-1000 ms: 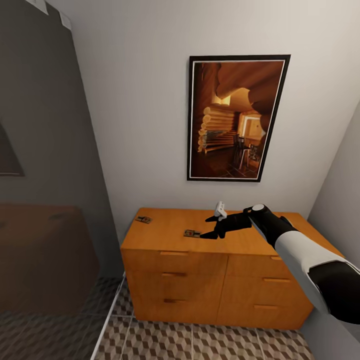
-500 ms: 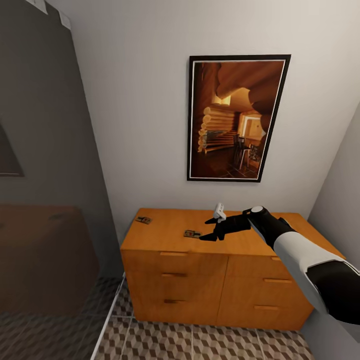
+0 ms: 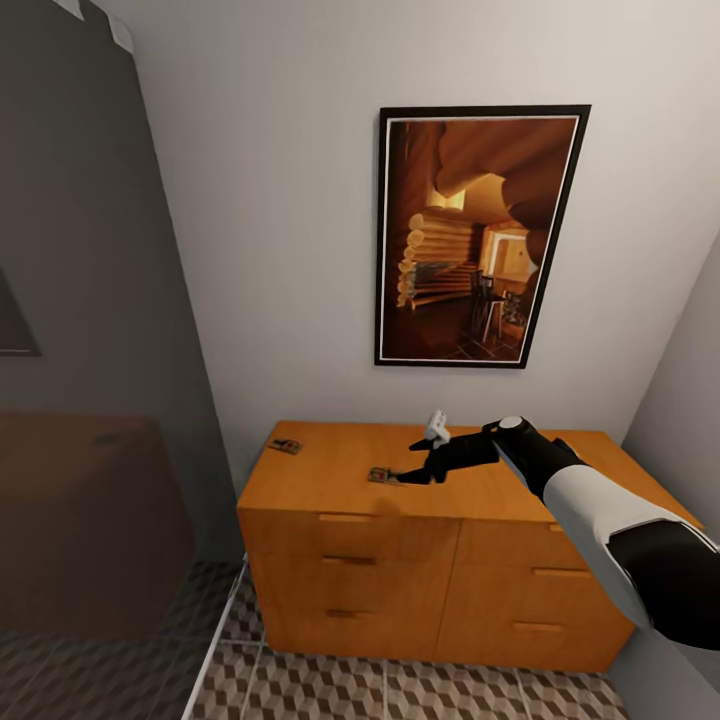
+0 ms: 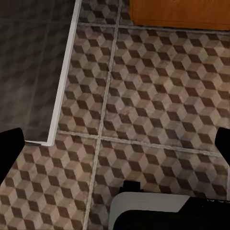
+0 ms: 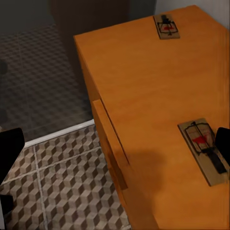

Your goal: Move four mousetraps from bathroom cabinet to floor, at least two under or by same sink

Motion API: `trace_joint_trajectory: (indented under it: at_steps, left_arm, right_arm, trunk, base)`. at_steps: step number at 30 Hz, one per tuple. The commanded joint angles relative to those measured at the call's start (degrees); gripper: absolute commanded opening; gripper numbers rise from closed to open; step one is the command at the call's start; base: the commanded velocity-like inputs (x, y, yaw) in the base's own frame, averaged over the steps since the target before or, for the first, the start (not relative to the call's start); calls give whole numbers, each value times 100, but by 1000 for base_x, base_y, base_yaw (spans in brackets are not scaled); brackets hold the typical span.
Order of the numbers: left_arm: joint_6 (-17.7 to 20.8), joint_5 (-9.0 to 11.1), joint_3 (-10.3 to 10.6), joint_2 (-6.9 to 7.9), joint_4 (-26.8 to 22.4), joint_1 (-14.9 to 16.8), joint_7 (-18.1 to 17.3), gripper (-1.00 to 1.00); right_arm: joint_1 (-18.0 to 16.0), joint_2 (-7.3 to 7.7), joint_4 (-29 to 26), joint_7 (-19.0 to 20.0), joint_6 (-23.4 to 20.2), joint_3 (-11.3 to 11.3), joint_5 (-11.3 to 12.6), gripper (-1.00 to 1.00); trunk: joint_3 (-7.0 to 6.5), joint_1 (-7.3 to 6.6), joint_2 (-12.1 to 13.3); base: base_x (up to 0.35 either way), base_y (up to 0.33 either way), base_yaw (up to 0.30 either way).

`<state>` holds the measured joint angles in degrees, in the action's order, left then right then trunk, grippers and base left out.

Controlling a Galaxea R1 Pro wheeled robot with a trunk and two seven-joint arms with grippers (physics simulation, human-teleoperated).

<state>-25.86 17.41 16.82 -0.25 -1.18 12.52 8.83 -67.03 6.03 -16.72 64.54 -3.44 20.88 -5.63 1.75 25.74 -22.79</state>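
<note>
Wooden mousetrap [image 5: 203, 147] just ahead of the right gripper [image 3: 412, 473], on the cabinet [image 3: 330, 475] top.
Its jaws stand spread, one tip at the trap's near end; a second mousetrap [image 5: 167, 25] lies well beyond. Best to lower squarely and pinch the board's long edges, clear of the wire. The left gripper [image 4: 115, 143] hangs open over the bathroom floor [image 4: 158, 105].

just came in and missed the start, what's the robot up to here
The robot is reaching its right claw over a wooden cabinet, open and right at one mousetrap lying near the front edge. A second mousetrap sits near the cabinet's far left corner. Nothing is in its grip right now. The left claw hangs open over the patterned tile floor, holding nothing.
</note>
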Motion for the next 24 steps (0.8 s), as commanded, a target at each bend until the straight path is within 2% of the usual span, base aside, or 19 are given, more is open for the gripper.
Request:
trace_joint_trajectory:
  at_steps: [1,12,24]
  left_arm:
    - [-16,26,50,-2,4,5,31,100]
    - [-16,26,50,-2,4,5,31,100]
    - [-16,26,50,-2,4,5,31,100]
  right_arm:
    - [-3,-5,-6,-17,-31,-23,-36,100]
    - [-3,-174,345,-216,297,-22,-41,100]
    - [-3,-216,444,-291,406,-22,-44,100]
  trunk:
    - [14,4,-13]
    - [14,4,-13]
    - [14,4,-13]
  base:
    - [20,0,0]
    - [6,0,0]
    - [0,0,0]
